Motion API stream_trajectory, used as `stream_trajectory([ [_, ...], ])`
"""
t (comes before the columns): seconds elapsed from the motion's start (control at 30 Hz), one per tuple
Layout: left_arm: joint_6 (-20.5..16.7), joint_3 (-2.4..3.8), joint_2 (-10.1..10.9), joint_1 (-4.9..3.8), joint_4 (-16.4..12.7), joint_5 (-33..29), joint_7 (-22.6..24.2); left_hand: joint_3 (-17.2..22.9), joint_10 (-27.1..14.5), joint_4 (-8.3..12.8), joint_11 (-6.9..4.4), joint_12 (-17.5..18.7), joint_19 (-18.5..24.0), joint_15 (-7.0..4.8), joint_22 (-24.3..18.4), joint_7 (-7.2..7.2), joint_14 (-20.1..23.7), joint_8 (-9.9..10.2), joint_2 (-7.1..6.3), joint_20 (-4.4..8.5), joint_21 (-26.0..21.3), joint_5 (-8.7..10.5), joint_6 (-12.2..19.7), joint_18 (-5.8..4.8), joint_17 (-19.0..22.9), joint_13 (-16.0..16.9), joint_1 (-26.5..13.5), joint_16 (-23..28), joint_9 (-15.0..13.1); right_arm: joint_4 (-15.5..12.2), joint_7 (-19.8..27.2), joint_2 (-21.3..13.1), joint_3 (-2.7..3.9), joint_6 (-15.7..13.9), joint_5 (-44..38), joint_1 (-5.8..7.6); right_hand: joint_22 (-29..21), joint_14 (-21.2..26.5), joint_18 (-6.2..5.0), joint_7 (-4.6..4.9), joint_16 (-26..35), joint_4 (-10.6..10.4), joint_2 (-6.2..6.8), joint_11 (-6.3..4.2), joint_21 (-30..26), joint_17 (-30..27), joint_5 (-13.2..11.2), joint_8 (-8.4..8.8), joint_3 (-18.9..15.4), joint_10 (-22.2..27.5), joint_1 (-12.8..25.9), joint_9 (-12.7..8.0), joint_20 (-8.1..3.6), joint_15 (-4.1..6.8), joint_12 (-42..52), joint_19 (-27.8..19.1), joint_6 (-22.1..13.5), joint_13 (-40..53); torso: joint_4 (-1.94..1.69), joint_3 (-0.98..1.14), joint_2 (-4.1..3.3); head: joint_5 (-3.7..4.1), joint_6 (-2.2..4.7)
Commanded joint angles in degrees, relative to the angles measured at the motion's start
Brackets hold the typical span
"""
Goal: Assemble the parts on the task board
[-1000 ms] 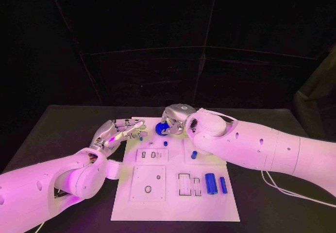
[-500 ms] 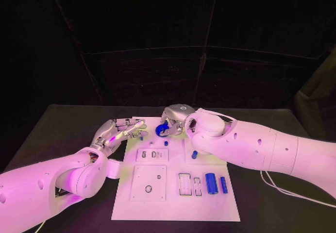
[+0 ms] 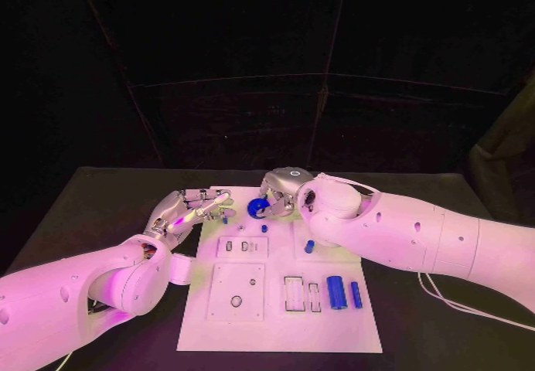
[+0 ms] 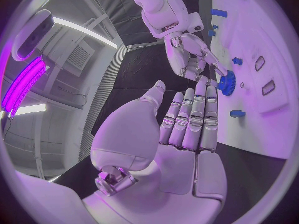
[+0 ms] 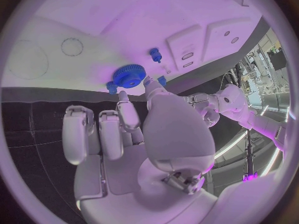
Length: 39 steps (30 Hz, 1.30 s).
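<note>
Here your right hand (image 3: 281, 193) pinches the blue gear (image 3: 257, 205) at the task board (image 3: 279, 325)'s far end, apparently mid-seating, your left hand (image 3: 192, 210) spread empty alongside; next, press it squarely down.

Blue gear (image 3: 259, 205), white task board (image 3: 279, 325)

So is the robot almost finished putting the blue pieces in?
Not yet, it seems. The right hand holds a blue gear at the far end of the task board, seemingly placing it. The left hand waits open beside it. A small peg already stands upright. Two blue cylinders still lie loose near the front.
</note>
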<state>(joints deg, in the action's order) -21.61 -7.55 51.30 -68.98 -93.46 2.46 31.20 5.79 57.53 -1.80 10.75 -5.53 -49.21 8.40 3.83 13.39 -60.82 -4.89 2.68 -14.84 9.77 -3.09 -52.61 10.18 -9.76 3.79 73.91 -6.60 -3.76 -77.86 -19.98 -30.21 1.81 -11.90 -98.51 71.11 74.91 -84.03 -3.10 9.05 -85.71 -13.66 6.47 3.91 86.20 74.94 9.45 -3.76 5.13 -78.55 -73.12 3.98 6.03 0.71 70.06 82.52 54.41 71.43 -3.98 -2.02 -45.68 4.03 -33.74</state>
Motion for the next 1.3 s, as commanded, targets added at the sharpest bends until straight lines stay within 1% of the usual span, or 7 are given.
stream_trajectory([
  [0.03,0.74,0.04,0.0,-0.1,-0.08,0.26,-0.02,-0.03,-0.39,0.29,0.15,0.27,0.08,0.15,-0.01,0.46,0.39,0.31,0.46,-0.33,-0.25,0.09,0.39,0.42,-0.05,-0.06,-0.07,0.26,0.03,-1.58,2.07,-1.74,0.01,-7.58,1.51,0.04,5.26,-4.07,0.86,-0.21,0.02,-0.31,-0.13,0.0,-0.03,6.39,0.15,-0.26,-0.19,-0.85,0.23,0.08,0.24,-0.52,0.64,0.31,0.1,0.55,0.08,0.08,0.04,-0.11,0.09],
  [0.13,0.73,0.04,0.16,-0.1,-0.16,0.26,0.01,-0.03,-0.39,0.29,0.15,0.27,0.08,0.15,-0.01,0.46,0.39,0.31,0.46,-0.33,-0.25,0.09,0.39,0.42,-0.05,-0.06,-0.07,0.26,0.03,-4.46,7.44,-6.29,0.0,-11.16,7.28,-0.01,4.91,-3.95,0.77,-0.26,0.29,0.0,-0.22,-0.06,-0.17,5.87,-0.02,-0.32,-0.19,-0.75,-0.75,0.12,0.2,-0.46,0.48,0.06,0.26,0.39,0.27,0.1,0.1,-0.01,0.3],
  [0.2,0.71,0.04,0.23,-0.1,-0.23,0.26,0.03,-0.02,-0.4,0.32,0.15,0.28,0.08,0.15,-0.01,0.46,0.4,0.32,0.46,-0.33,-0.26,0.09,0.4,0.42,-0.05,-0.06,-0.07,0.27,0.03,-5.77,11.13,-9.13,0.0,-10.15,11.58,-0.02,4.13,-3.87,0.6,-0.17,0.46,0.38,0.29,0.0,-0.5,5.59,0.34,-0.14,-0.48,-0.41,-1.45,0.04,0.19,-0.49,0.06,-0.52,-0.11,0.05,0.38,0.07,0.14,0.06,0.34],
  [0.3,0.64,0.04,0.43,-0.09,-0.39,0.26,0.02,-0.01,-0.41,0.34,0.15,0.29,0.08,0.15,-0.01,0.47,0.4,0.33,0.46,-0.33,-0.27,0.09,0.41,0.42,-0.05,-0.06,-0.07,0.29,0.03,-7.12,15.87,-13.67,0.0,-7.72,19.32,-0.01,0.51,-3.3,-0.21,-0.21,1.64,1.62,0.99,-0.03,-2.12,3.67,6.16,-0.42,-1.81,2.37,-3.66,0.15,0.18,-0.45,-3.6,-3.26,0.06,-3.17,0.75,0.25,0.15,-0.22,0.77],
  [0.53,0.64,0.02,0.5,-0.07,-0.32,0.26,-0.05,0.0,-0.41,0.37,0.15,0.29,0.07,0.15,-0.01,0.46,0.4,0.33,0.47,-0.33,-0.27,0.09,0.41,0.42,-0.05,-0.06,-0.07,0.3,0.03,-8.21,20.93,-21.5,-0.03,-7.68,27.02,0.0,-1.29,-2.85,-0.59,-0.6,3.1,2.92,0.28,-0.51,-3.13,1.52,8.2,-0.7,-3.04,3.14,-5.93,0.2,-0.21,-0.02,-6.81,-4.47,0.47,-6.41,1.52,0.75,0.18,0.51,1.42],
  [0.73,0.8,0.02,0.13,-0.05,0.05,0.26,-0.06,0.03,-0.42,0.39,0.15,0.3,0.04,0.14,0.0,0.45,0.35,0.33,0.51,-0.33,-0.27,0.09,0.4,0.43,-0.06,-0.06,-0.07,0.29,0.03,-7.8,21.61,-24.32,-0.06,-8.43,27.92,-0.02,-1.19,-3.05,-0.55,-0.67,2.93,2.66,0.67,-0.55,-3.15,1.93,7.86,-0.83,-4.67,1.55,-5.29,0.22,-0.3,0.03,-4.69,-4.3,0.6,-4.65,1.37,0.82,0.11,1.51,1.37],
  [1.3,1.36,0.0,-0.33,0.02,0.7,0.26,0.0,0.04,-0.42,0.39,0.15,0.3,0.02,0.13,0.01,0.45,0.33,0.33,0.53,-0.33,-0.26,0.09,0.4,0.44,-0.07,-0.06,-0.08,0.29,0.02,-3.05,22.36,-24.52,-0.14,-6.98,24.14,-1.77,-0.69,-3.34,-0.43,-0.62,2.41,3.33,0.35,-0.53,-2.99,2.93,8.29,-0.72,-5.81,1.06,-6.51,0.14,-0.32,0.03,-3.72,-3.86,0.21,-3.87,1.31,0.61,0.11,2.0,0.07],
])
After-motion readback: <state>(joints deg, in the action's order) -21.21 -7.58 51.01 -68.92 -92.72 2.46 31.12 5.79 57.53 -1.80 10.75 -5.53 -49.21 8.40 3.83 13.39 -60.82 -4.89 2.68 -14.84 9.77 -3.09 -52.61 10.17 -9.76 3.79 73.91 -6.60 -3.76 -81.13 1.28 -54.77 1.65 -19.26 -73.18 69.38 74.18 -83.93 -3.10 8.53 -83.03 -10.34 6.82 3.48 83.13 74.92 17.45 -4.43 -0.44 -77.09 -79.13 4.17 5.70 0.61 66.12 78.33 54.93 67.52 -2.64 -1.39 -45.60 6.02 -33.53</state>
